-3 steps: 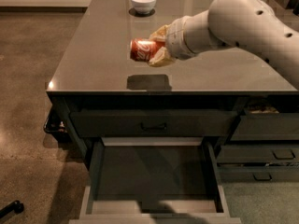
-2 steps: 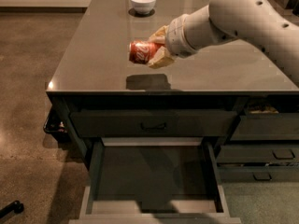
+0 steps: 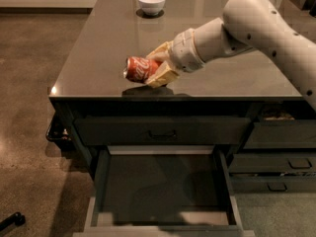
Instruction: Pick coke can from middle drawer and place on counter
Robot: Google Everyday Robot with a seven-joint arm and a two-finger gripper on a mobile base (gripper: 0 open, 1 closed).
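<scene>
Polished brown concrete floor [image 3: 29, 107] surrounds a dark cabinet with a glossy grey-brown tabletop [image 3: 108, 43]. We count one coke can [image 3: 140, 69], and it is not in the drawer: it sits over the front part of the tabletop, near the front edge and a little left of centre, with its dark shadow [image 3: 148, 90] directly beneath. The can's long axis is close to horizontal, roughly along the front edge. One silver end points toward the left of the frame, the other end is buried in the grasp, and the white script faces the camera. The end effector [image 3: 154, 69] reaches in from the right on the single white arm [image 3: 256, 23], and its two tan fingers [image 3: 162, 78] are clamped on the can from above and below. The lower finger is clear of the surface. One white bowl [image 3: 151, 2] stands at the far edge of the tabletop, well apart from the can. Below the front edge we count one closed top drawer [image 3: 163, 131] with a black bar handle. Under it, one middle drawer [image 3: 163, 149] is pulled fully out, showing a flat dark floor. Three more drawer fronts [image 3: 291, 163] stack at the right.
</scene>
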